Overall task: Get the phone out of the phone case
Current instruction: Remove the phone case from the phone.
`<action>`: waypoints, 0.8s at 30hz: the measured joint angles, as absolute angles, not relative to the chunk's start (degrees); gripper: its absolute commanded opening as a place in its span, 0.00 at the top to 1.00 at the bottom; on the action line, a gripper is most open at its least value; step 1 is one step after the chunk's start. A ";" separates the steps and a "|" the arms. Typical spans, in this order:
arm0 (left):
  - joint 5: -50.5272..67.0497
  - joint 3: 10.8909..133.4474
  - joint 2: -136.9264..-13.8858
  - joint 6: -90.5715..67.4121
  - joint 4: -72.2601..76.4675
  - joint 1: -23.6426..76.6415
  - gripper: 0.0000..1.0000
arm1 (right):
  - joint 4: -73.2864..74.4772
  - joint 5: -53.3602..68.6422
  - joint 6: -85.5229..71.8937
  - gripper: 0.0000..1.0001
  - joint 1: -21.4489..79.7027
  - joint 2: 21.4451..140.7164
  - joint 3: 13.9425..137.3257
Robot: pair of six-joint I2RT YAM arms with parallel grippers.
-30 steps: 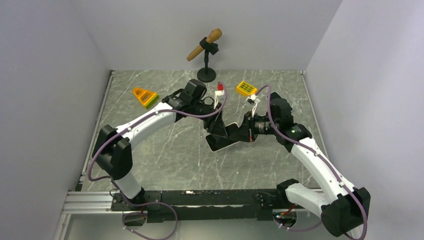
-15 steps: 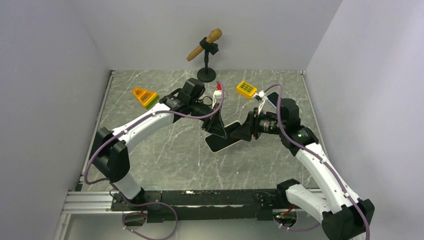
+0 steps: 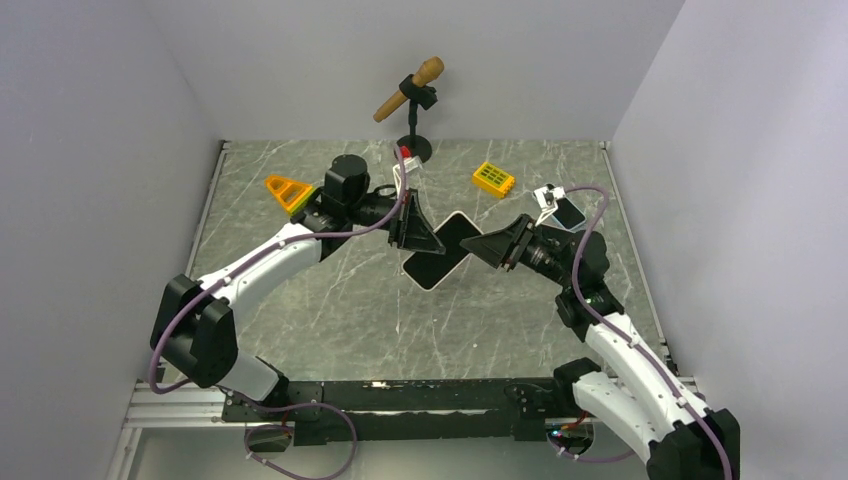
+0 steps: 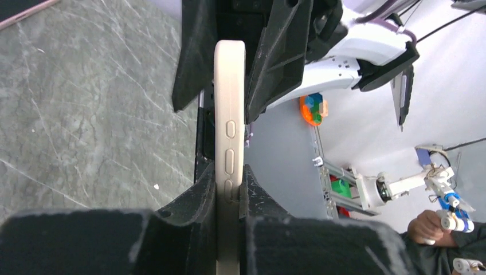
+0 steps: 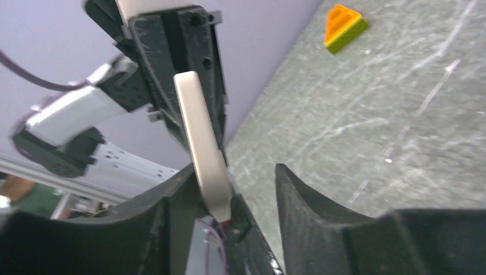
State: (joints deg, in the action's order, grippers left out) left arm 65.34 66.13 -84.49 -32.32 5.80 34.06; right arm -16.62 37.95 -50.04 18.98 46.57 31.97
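Holds the phone case (image 4: 229, 132) up in the air, above the marble table (image 3: 350, 320) and not touching it, about midway between the two arms. Grips it with the left gripper (image 3: 418, 240), the fingers (image 4: 186, 223) clenched on the two flat faces of the case, close to the side buttons. Shows in the left wrist view only the thin cream edge of the case, standing on its edge, with three buttons in a row along it.

Meets the case from the opposite side with the right gripper (image 3: 485, 245). Has the jaws parted there. In the right wrist view, rests the rounded corner of the case against one finger (image 5: 177, 220) and leaves a clear gap to the other finger.

Turns the dark face of the phone (image 3: 456, 234) up toward the top camera. Seems to have the phone seated inside the case; cannot tell whether any edge is loose, because the fingers cover parts of the sides.

Shows, further back on the table and well apart from both grippers, an orange and yellow triangular block (image 3: 290, 192) to the left, a yellow block (image 3: 494, 178) to the right, and a wooden microphone (image 3: 410, 88) on a black stand near the far wall.
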 measured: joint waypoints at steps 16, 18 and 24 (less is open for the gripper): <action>63.20 63.57 -84.29 -42.30 15.05 32.67 0.39 | -55.48 33.98 -68.12 1.00 23.49 59.29 24.58; 62.15 65.10 -84.14 -38.85 11.11 32.97 0.28 | -54.98 32.84 -68.97 1.00 22.85 59.09 23.94; 59.22 67.92 -84.16 -31.79 3.27 33.34 0.39 | -43.79 32.53 -68.82 1.00 14.68 53.54 25.50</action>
State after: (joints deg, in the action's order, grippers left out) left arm 59.22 67.92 -84.16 -31.79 3.27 33.34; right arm -43.79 32.53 -68.82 14.68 53.54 25.50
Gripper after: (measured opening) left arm 0.720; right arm 0.164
